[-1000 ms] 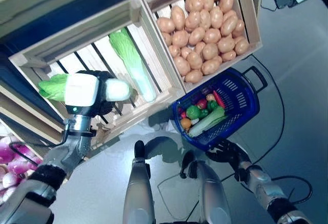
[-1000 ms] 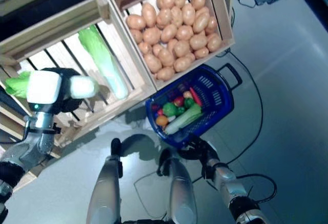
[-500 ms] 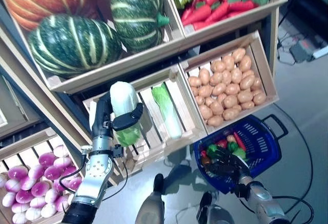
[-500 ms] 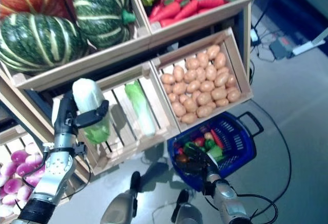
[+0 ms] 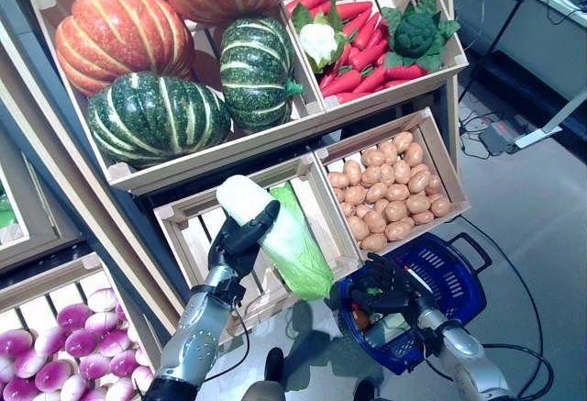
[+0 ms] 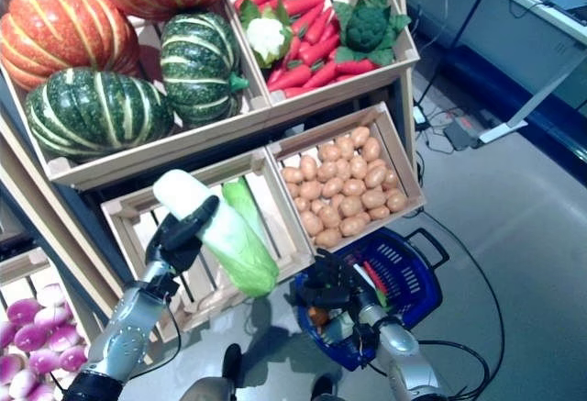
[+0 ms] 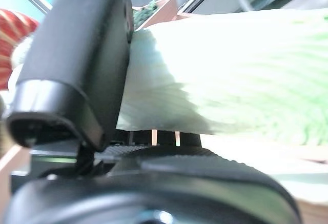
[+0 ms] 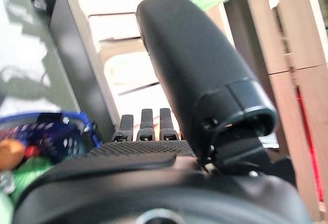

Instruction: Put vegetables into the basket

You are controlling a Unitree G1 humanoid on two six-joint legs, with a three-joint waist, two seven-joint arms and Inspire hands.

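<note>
A napa cabbage (image 5: 275, 240) is held in the left hand (image 5: 237, 243), fingers and thumb curled round its pale stalk end, leafy end pointing down toward the right. It is carried in the air in front of the slatted wooden crate (image 5: 193, 236), not yet over the blue basket (image 5: 459, 277) on the floor to the right. The right hand (image 5: 390, 284) is held open above the basket, not gripping it. Several vegetables already lie inside it, so the task appears partly done; the cabbage remains to be brought across and dropped in. A second cabbage (image 6: 240, 201) is left in the crate.
</note>
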